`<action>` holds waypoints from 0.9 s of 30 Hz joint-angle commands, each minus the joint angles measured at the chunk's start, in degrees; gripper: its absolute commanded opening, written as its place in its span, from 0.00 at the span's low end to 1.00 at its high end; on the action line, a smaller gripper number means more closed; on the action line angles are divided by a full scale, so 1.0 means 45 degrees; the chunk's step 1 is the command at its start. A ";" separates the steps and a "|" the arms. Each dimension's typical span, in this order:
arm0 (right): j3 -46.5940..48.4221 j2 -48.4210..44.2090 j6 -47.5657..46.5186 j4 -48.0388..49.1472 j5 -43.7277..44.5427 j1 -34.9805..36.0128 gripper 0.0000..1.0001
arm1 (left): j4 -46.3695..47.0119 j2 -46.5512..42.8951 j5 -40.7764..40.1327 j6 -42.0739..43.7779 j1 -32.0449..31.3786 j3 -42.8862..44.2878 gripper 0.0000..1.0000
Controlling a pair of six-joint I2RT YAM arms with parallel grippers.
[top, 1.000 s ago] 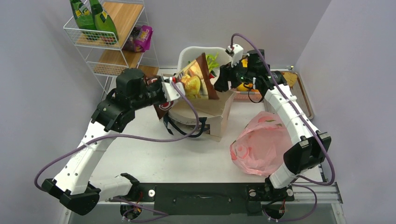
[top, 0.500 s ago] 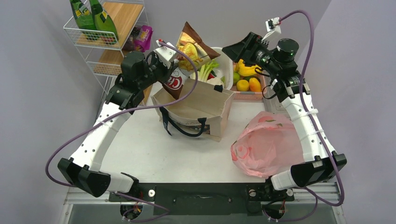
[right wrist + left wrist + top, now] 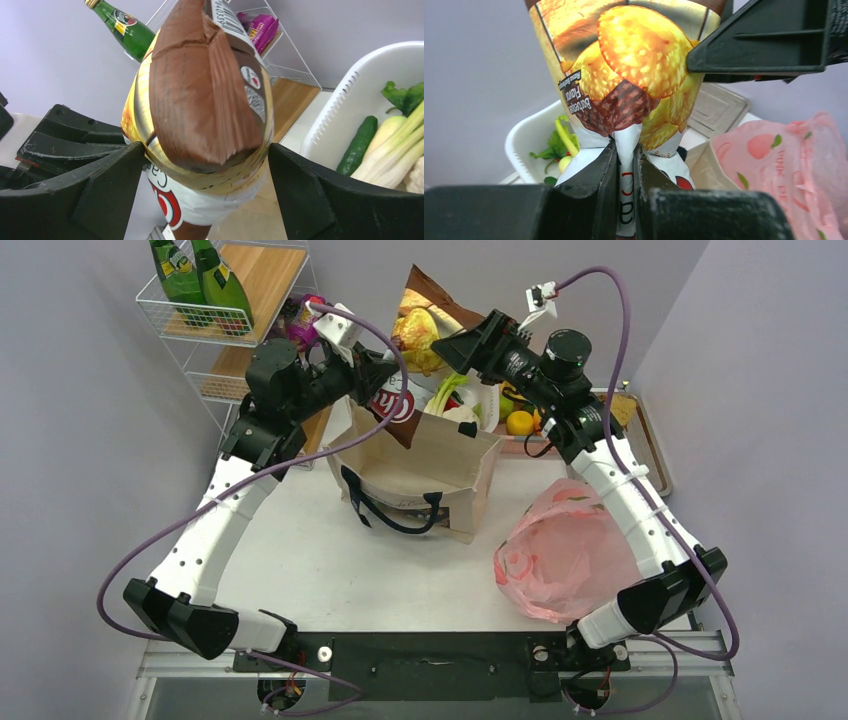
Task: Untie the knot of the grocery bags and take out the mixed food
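One snack packet is the item in hand; I report from the near edge outward.

Nearest, below and to the right of both sets of fingers, the pink bag [image 3: 560, 550] lies slumped on the counter [image 3: 330, 570] beside the right arm's lower link. I cannot make out a knot on it from here.

Beyond it, beneath the fingers, the canvas tote [image 3: 440, 465] stands open-mouthed, its black straps hanging down the near face.

Above the tote, the left gripper [image 3: 625, 147] is clamped tight on the lower seam of the packet. The packet's red-and-white end [image 3: 393, 405] hangs just under the left fingers [image 3: 594, 190]. The brown part [image 3: 205, 85] rises from them, its long axis pointing up and away toward the right arm.

The right gripper [image 3: 206, 150] comes in from the opposite side with its fingers [image 3: 310, 195] spread wide, one on each flank of the packet's upper half. They stand just beside the film; whether they touch it I cannot tell.

Judgement: the packet is clear of the tote, and a hand-over or a set-down is the step in hand. The deciding relation is that the packet's long axis runs straight between the right fingers, so closing them would catch it across its width. The right arm is the one placed to take it.

Farther back, beyond the right fingers, a white basket [image 3: 350, 95] holds leafy stalks.
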 commanded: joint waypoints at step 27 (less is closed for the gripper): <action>0.0225 0.0859 0.7183 0.2386 -0.1720 -0.1315 0.00 | 0.6842 -0.5185 0.0303 1.3128 -0.0685 -0.7692 0.73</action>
